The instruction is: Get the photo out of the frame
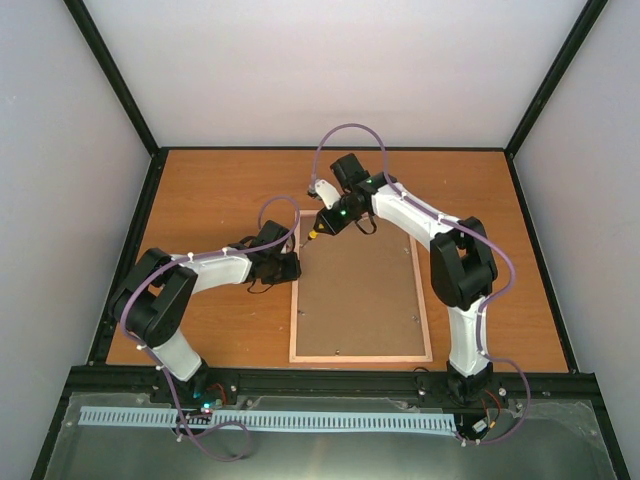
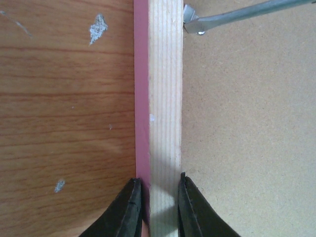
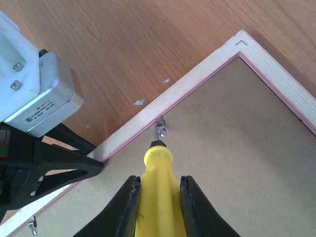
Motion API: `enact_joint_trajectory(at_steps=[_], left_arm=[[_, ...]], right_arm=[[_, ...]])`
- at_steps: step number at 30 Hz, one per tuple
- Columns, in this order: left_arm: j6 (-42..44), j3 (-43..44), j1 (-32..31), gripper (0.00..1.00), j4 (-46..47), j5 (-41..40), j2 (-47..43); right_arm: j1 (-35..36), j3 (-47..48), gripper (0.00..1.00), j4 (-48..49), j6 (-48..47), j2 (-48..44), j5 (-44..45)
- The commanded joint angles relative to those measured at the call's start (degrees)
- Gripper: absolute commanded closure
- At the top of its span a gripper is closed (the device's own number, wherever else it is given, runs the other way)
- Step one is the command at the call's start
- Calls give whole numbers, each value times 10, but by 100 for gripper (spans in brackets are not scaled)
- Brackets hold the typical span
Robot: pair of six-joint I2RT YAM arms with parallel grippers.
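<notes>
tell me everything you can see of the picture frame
The frame lies flat and face down on the wooden table, its rails pale bare wood on the back with pink edges. A brown backing board fills it, held by small metal tabs. The left gripper clamps its left rail; the yellow-handled screwdriver in the right gripper has its tip at one tab on that rail.

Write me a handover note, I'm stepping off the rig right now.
Left gripper: shut on the frame, on its left rail.
Right gripper: shut on the yellow screwdriver, tip at a metal tab on that rail.
The frame lies face down, backing board up; the photo is hidden.
Done: backing board still in.
Left: free the tabs, lift the board, take out the photo.
</notes>
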Motion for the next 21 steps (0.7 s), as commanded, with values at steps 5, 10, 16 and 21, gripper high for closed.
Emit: enact_joint_trajectory(at_steps=[5,10,16,21], left_arm=[[-3,-11,-5,99,13,27,-4],[-4,-14,-5,99,16,27,-3],[-5,-18,-5,99,17,28,-2],[-7,-23,-5,99,17,28,-3]], right_arm=[[4,17,97,6,17,18,38],[5,15,97,7,33,16,91],[12,5,97,23,53,6,173],[17,10,97,26,62,0,221]])
